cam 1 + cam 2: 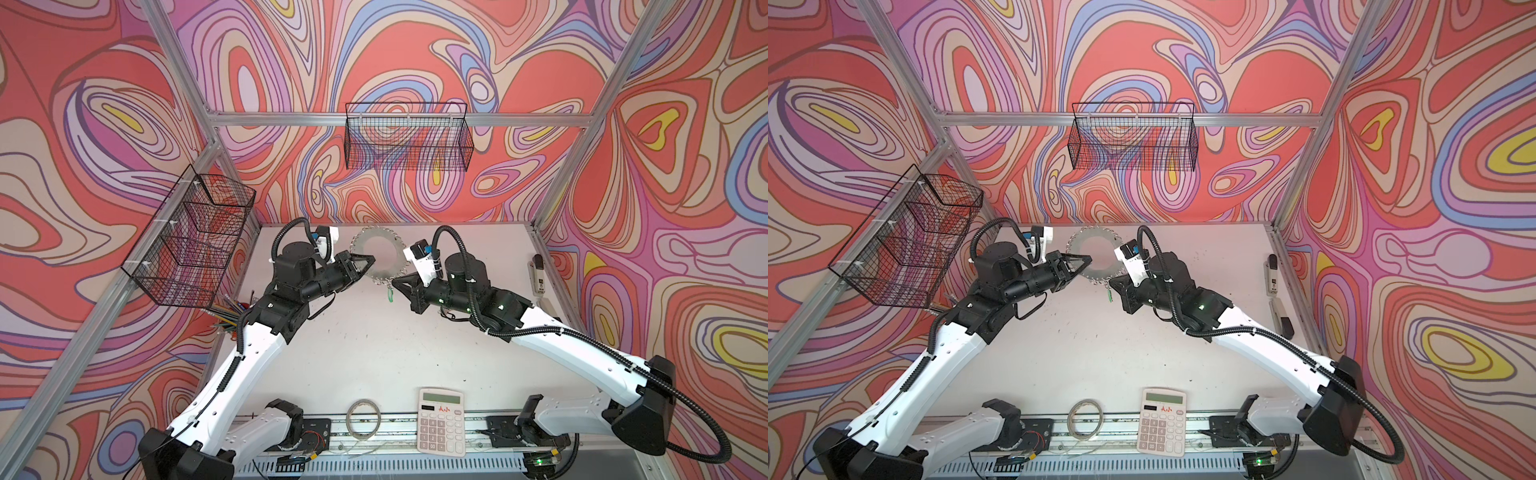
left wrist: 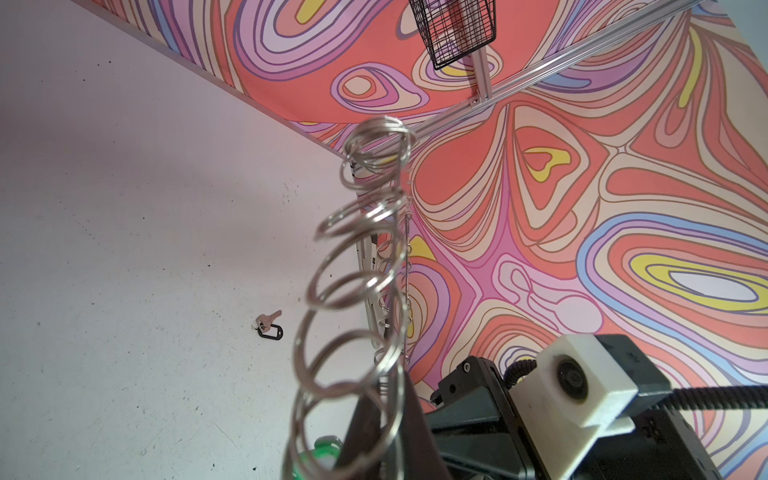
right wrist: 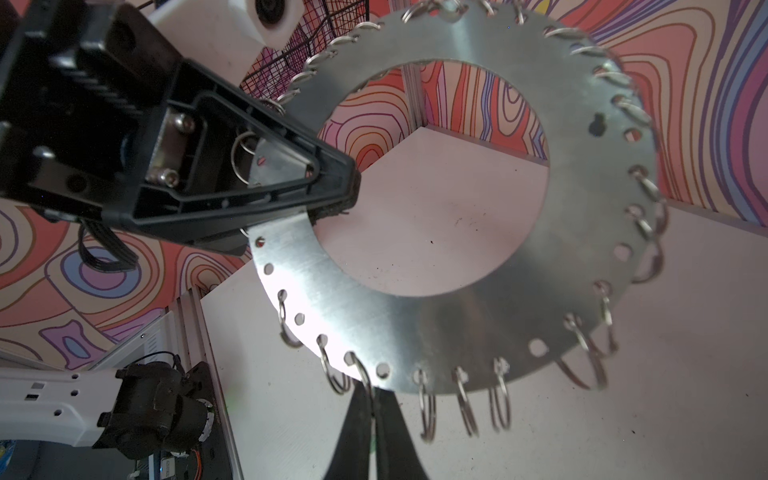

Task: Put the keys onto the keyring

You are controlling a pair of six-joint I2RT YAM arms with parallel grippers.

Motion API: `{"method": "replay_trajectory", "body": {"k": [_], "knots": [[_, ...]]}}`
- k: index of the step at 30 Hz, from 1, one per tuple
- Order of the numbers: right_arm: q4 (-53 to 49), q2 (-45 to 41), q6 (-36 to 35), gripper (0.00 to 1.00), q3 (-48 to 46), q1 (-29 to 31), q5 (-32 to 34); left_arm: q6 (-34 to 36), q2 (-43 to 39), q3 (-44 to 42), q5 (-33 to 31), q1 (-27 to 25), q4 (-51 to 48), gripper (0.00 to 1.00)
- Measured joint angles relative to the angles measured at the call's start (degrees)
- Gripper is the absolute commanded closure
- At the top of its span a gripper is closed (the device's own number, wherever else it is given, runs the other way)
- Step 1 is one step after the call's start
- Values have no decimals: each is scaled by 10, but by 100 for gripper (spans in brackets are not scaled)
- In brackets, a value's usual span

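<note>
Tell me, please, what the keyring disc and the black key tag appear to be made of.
The keyring looks like sheet steel, perhaps galvanised: flat, silvery, faintly streaked, glaring, with punched holes. Its wire loops look like polished steel. The black tag seems plastic: uniform black oval, too small to confirm.

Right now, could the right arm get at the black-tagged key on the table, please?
Probably not yet: the right end effector is shut at the keyring beside the green-tagged key. The black-tagged key lies alone on bare table, so the path looks free afterwards.
</note>
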Motion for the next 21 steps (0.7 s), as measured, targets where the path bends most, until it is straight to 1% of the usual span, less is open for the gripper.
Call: {"method": "replay_trajectory", "body": {"k": [10, 21], "knots": [[-38, -2, 9, 100, 13, 1, 0, 10, 0, 0, 0, 0, -12, 100], [-162, 32, 28, 100, 80, 1, -6, 22, 26, 15, 10, -2, -57, 100]]}}
